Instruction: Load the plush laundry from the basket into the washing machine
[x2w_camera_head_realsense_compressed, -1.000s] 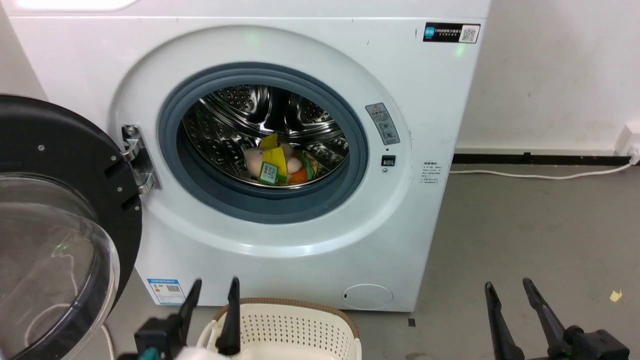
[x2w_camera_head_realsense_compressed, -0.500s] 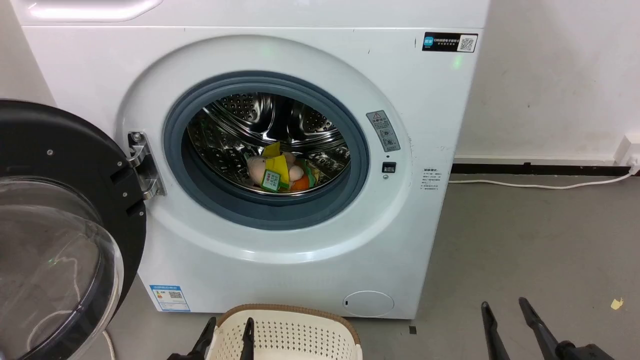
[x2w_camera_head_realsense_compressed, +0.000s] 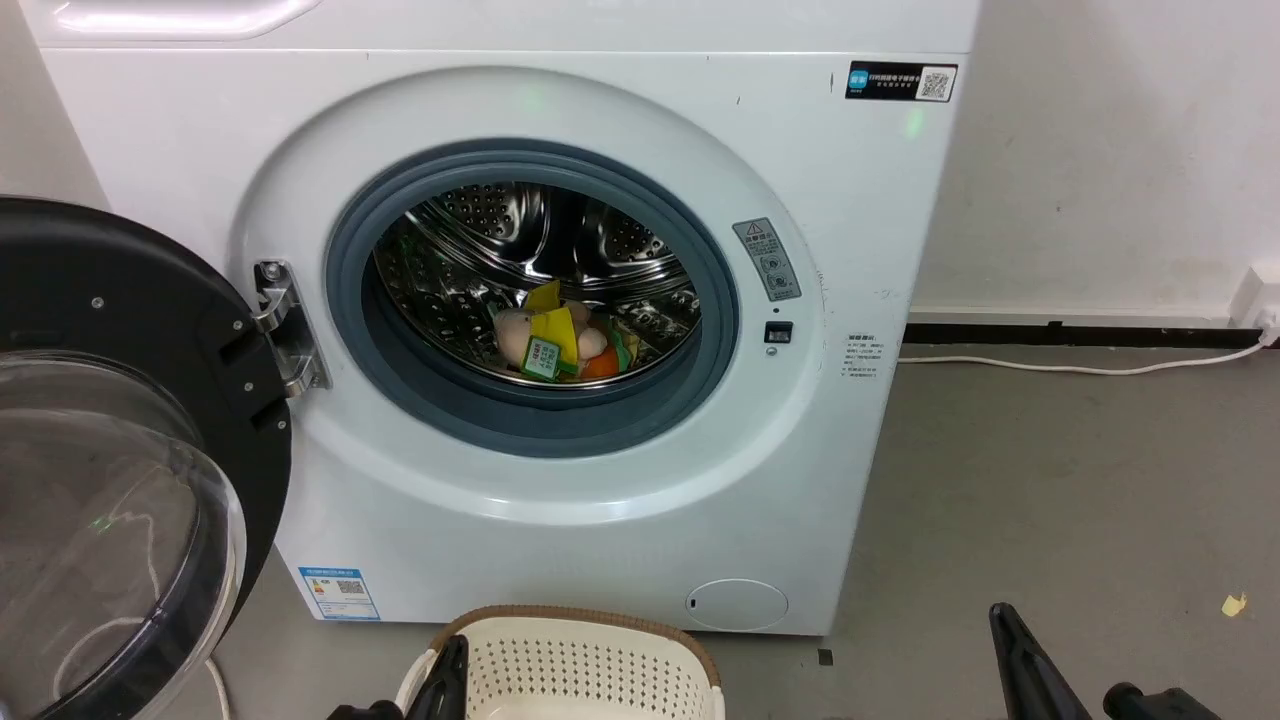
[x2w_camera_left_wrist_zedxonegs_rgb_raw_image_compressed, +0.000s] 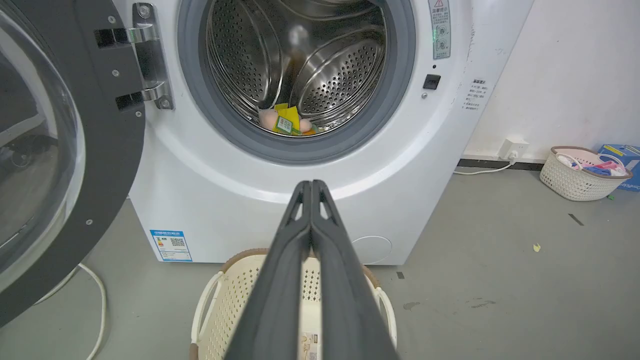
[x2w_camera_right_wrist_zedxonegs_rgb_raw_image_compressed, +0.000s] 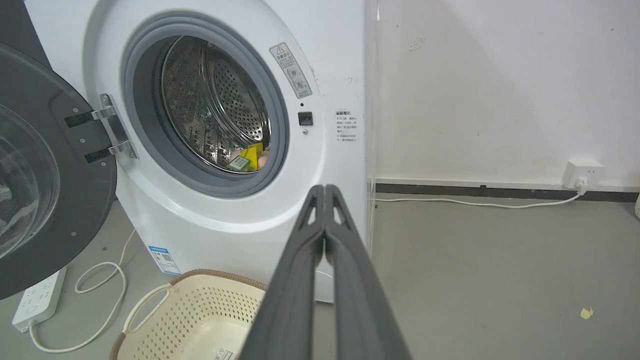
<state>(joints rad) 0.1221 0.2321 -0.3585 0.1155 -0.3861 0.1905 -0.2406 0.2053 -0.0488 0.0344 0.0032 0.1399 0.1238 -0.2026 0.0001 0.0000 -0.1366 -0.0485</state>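
Grey concrete floor (x2w_camera_head_realsense_compressed: 1050, 480) and a white wall (x2w_camera_head_realsense_compressed: 1100, 150) lie behind it all. Both pieces of plush laundry rest at the bottom of the perforated steel drum (x2w_camera_head_realsense_compressed: 480, 220) — the pink doll with yellow parts (x2w_camera_head_realsense_compressed: 520, 335), its green tag (x2w_camera_head_realsense_compressed: 541, 358) facing out, and the orange bun-shaped plush (x2w_camera_head_realsense_compressed: 600, 366) touching it on the robot's right. Around the drum runs the round grey gasket (x2w_camera_head_realsense_compressed: 350, 300), set in the large white front-loading washing machine (x2w_camera_head_realsense_compressed: 850, 450). Its black-rimmed, clear-domed door (x2w_camera_head_realsense_compressed: 120, 300) stands swung wide open on the hinge at the robot's left. On the floor just before the washer sits the cream perforated plastic basket with a brown rim (x2w_camera_head_realsense_compressed: 560, 612), a label sticker (x2w_camera_right_wrist_zedxonegs_rgb_raw_image_compressed: 222, 354) on its inside bottom. The left gripper (x2w_camera_left_wrist_zedxonegs_rgb_raw_image_compressed: 311, 186) hangs at the basket's left side, its two dark fingers pressed together with nothing between them; the right gripper (x2w_camera_right_wrist_zedxonegs_rgb_raw_image_compressed: 325, 189) is over bare floor further right — likewise clamped on nothing. A white cable (x2w_camera_head_realsense_compressed: 1050, 365) runs along the wall's foot, and a second small basket (x2w_camera_left_wrist_zedxonegs_rgb_raw_image_compressed: 582, 172) of coloured things stands well apart by the wall
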